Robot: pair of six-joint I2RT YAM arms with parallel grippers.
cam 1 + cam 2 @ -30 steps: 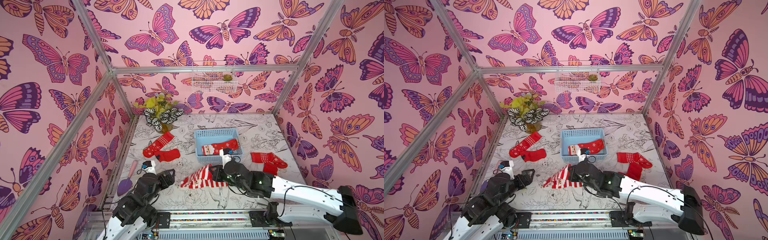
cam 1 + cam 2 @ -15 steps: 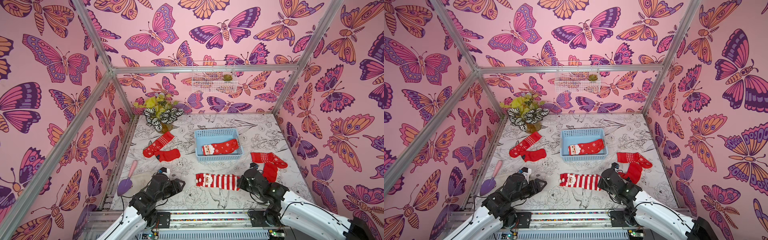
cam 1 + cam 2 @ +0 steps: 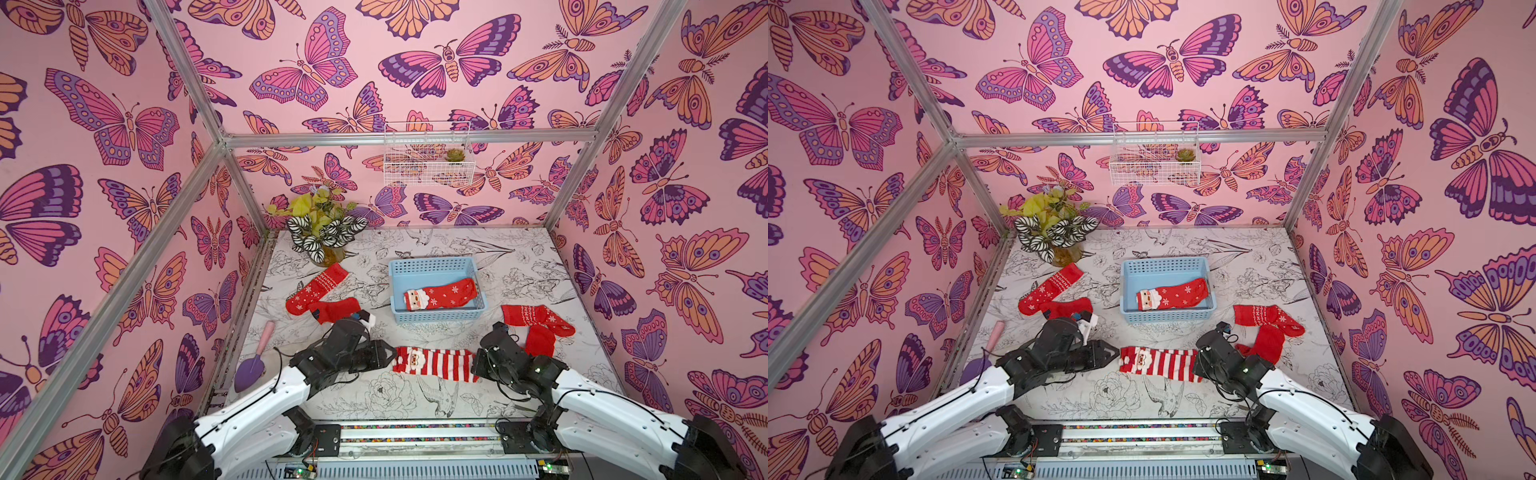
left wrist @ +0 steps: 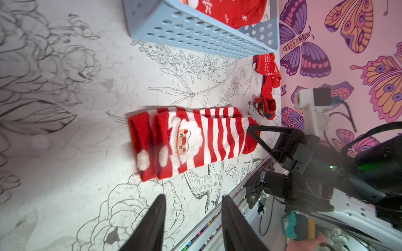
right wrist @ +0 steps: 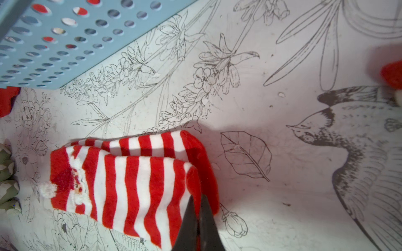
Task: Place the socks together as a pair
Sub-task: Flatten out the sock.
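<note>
Two red-and-white striped Santa socks (image 3: 432, 363) (image 3: 1158, 363) lie flat, one on the other, at the front middle of the table. My left gripper (image 3: 388, 357) (image 4: 193, 196) stands open just short of their cuff end (image 4: 141, 141), nothing between its fingers. My right gripper (image 3: 478, 365) (image 5: 196, 196) is shut at the red toe end (image 5: 195, 173), with red fabric showing between its fingers. A Santa sock with snowflakes (image 3: 440, 294) lies in the blue basket. Two red socks (image 3: 316, 286) lie at the left and two more (image 3: 536, 316) at the right.
The blue perforated basket (image 3: 432, 266) stands behind the striped socks. A potted plant (image 3: 324, 232) fills the back left corner. A purple trowel (image 3: 251, 365) lies by the left wall. A white wire basket (image 3: 428, 166) hangs on the back wall.
The striped socks went from bunched in my right gripper to lying flat. My right arm drew back to the right. My left gripper moved in toward the cuffs and its jaws narrowed.
</note>
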